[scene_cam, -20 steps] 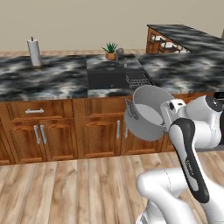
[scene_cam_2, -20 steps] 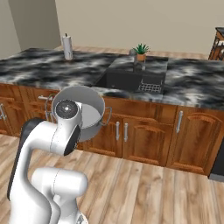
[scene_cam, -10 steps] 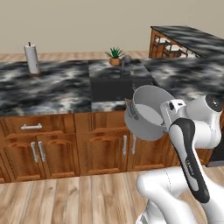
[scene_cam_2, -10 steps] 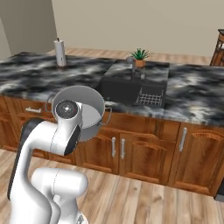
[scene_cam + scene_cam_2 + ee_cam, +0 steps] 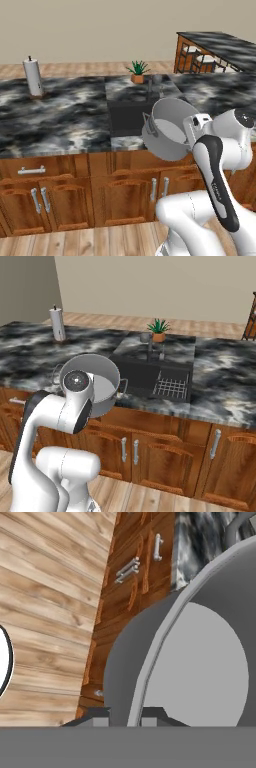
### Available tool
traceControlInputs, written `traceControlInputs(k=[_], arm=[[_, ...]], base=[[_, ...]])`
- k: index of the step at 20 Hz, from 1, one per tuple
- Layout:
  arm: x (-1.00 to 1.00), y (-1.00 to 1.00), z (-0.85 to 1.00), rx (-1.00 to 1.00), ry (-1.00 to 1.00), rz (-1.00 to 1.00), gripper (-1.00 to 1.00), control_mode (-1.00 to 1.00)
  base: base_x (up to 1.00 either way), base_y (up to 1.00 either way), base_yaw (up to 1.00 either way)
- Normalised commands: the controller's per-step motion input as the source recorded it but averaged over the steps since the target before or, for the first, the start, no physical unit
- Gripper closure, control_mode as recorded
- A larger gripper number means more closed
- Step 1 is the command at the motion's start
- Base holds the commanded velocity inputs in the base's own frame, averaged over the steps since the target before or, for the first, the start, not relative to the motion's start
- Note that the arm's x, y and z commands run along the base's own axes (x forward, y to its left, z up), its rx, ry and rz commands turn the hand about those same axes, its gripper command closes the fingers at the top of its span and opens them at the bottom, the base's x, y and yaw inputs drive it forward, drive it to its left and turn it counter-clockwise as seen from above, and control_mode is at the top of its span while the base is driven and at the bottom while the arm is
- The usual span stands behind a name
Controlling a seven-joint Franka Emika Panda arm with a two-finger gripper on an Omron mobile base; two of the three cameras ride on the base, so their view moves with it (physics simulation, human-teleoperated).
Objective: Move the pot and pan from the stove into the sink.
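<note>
- Pot [image 5: 167,131] is up in the air, carried by the arm, tipped so its mouth faces up and back toward the robot; pale inside shows in both base views.
- It hangs at the counter's front edge, just before the sink [image 5: 129,116]; not yet over the basin.
- Gripper [image 5: 126,712] pinched tight on the pot's rim wall: in hand view one fingertip sits outside the wall, the other inside.
- Sink: dark basin in marbled counter [image 5: 30,351], wire rack [image 5: 172,387] in its right part, faucet [image 5: 149,347] behind. Small plant [image 5: 158,329] and paper-towel roll [image 5: 33,76] well clear of the path.
- Handling, my est.: rigid steel, smooth, prob. slippery under small pads; looks empty, so moderate wt, but a one-sided rim hold leaves the mass hanging off-centre. May swing or twist in the grip.
- Better hold would be a side handle [image 5: 122,387]; rim pinch OK if moves are slow.
- Risk: pot base clipping the counter lip on the way in; needs height first.
- Pan and stove not checked here.
</note>
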Motion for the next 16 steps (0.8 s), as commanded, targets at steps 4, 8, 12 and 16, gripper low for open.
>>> traceControlInputs(k=[4, 8, 12, 16], arm=[[0.0, 0.0, 0.0, 0.0, 0.0, 0.0, 1.0, 1.0], [0.0, 0.0, 0.0, 0.0, 0.0, 0.0, 1.0, 1.0], [0.0, 0.0, 0.0, 0.0, 0.0, 0.0, 1.0, -1.0], [0.18, 0.0, 0.0, 0.0, 0.0, 0.0, 1.0, -1.0]], base=[[0.61, 0.12, 0.0], [0.38, 0.02, 0.0], [0.1, 0.0, 0.0], [0.0, 0.0, 0.0]])
